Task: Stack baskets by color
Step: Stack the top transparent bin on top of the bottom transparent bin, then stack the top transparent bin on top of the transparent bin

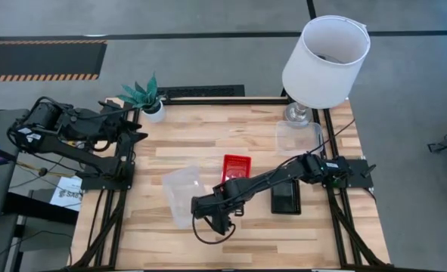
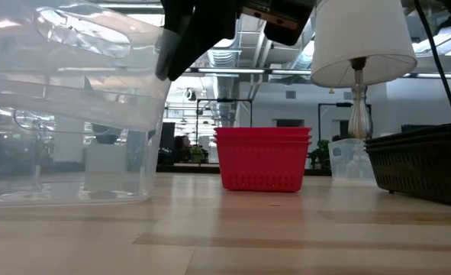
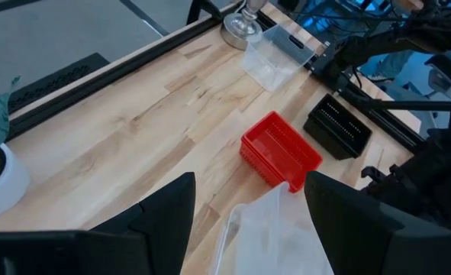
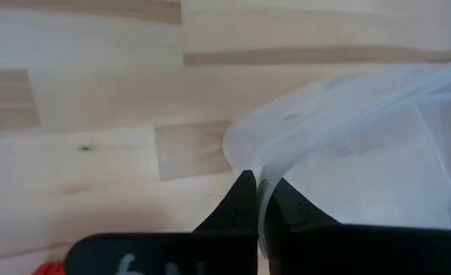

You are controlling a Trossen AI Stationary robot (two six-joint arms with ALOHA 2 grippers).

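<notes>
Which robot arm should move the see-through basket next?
The right one, probably. Its hand is already shut on the clear basket's rim, mid-table. The left hand sits open, far back by the plant.

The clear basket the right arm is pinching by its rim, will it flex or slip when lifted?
The clear basket looks thin-walled, so probably light and somewhat flexible. The right gripper pinches only one rim edge, so it may tilt or swing. Its glossy plastic could slip.
</notes>
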